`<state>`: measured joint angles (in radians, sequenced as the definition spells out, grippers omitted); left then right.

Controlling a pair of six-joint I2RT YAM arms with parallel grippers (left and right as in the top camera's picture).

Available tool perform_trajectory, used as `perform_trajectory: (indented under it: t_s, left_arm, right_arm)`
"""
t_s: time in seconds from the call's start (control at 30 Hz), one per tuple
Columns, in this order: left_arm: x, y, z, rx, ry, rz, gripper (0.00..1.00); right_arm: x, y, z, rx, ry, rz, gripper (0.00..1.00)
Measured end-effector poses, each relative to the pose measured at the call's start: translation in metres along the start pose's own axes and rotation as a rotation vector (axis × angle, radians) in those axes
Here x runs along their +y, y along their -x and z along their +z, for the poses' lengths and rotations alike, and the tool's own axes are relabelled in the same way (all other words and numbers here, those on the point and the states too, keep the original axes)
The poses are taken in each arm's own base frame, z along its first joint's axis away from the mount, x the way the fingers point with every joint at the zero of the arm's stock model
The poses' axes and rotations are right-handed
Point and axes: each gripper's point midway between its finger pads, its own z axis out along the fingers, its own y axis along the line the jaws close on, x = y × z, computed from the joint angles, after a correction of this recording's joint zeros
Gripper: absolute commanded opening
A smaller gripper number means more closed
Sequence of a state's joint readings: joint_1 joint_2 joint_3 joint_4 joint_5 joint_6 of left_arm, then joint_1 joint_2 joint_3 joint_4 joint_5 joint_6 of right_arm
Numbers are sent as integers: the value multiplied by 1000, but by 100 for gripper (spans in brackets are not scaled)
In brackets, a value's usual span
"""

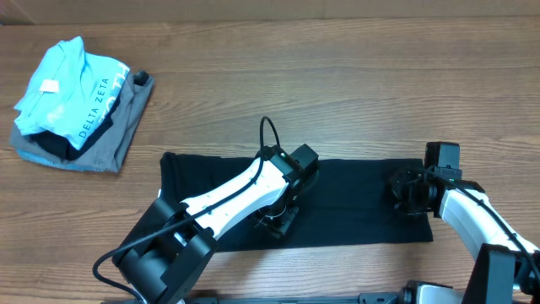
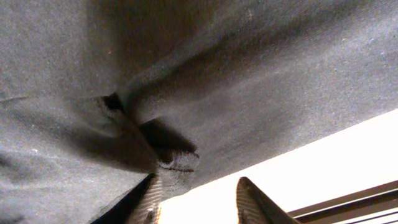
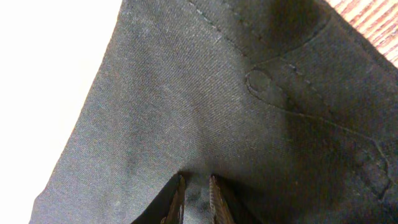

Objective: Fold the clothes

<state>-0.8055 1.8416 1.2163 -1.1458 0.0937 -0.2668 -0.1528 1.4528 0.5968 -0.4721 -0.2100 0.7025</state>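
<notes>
Between the jaws of your right gripper (image 3: pixel 197 182) a pinch of the black T-shirt (image 1: pixel 354 198) is clamped, probably anchoring that end of the folded strip. Your left gripper (image 2: pixel 198 188) has parted jaws, with puckered cloth touching one finger but not gripped.

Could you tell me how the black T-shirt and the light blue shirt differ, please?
The black T-shirt lies spread flat in a long strip across the table's middle; the light blue shirt sits bunched on a grey garment at the far left. The black T-shirt is plain; the light blue shirt reads DELTA ZETA. The right gripper pinches the black T-shirt; no gripper is near the light blue shirt. Both are shirts on the wooden table.
</notes>
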Motion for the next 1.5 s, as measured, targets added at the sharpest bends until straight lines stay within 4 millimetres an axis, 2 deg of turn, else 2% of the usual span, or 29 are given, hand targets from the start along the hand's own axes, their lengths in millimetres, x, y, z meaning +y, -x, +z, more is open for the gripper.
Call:
perform_trajectory:
  t_s: [0.17, 0.27, 0.53, 0.6, 0.63, 0.67, 0.7, 0.73, 0.83, 1.03, 1.23, 1.3, 1.33, 1.4, 1.5]
  left_arm:
    - [0, 0, 0, -2, 1, 4, 50]
    - [-1, 6, 0, -24, 3, 9, 42]
    - [7, 0, 11, 0, 53, 16, 43]
    - [9, -2, 14, 6, 61, 16, 36]
    - [9, -2, 14, 7, 64, 16, 29]
    - [10, -2, 15, 7, 67, 15, 16]
    - [10, -1, 15, 4, 68, 13, 7]
    - [10, 0, 15, -1, 67, 10, 4]
    - [6, 4, 16, -15, 51, 14, 4]
    - [-1, -3, 10, 26, 11, 11, 4]
    - [-10, 15, -8, -34, -20, 14, 5]
    - [-10, 14, -11, -31, -18, 14, 31]
    - [-9, 11, -12, -18, -10, 14, 41]
    - [-2, 3, -13, 13, 23, 3, 49]
    - [7, 0, -13, 21, 74, -20, 52]
  right_arm:
    - [0, 0, 0, 0, 0, 0, 19]
    - [0, 0, 0, 1, 0, 0, 19]
    - [0, 0, 0, 0, 1, 0, 19]
    - [0, 0, 0, 1, 1, 0, 19]
    - [0, 0, 0, 1, 0, 0, 19]
    - [0, 0, 0, 0, 1, 0, 19]
    - [0, 0, 0, 0, 0, 0, 19]
    - [0, 0, 0, 0, 0, 0, 19]
    - [0, 0, 0, 0, 1, 0, 19]
    - [0, 0, 0, 0, 1, 0, 19]
    - [0, 0, 0, -1, 1, 0, 19]
    - [0, 0, 0, 0, 1, 0, 19]
    - [0, 0, 0, 1, 1, 0, 19]
    - [0, 0, 0, 0, 0, 0, 19]
    - [0, 0, 0, 0, 0, 0, 19]
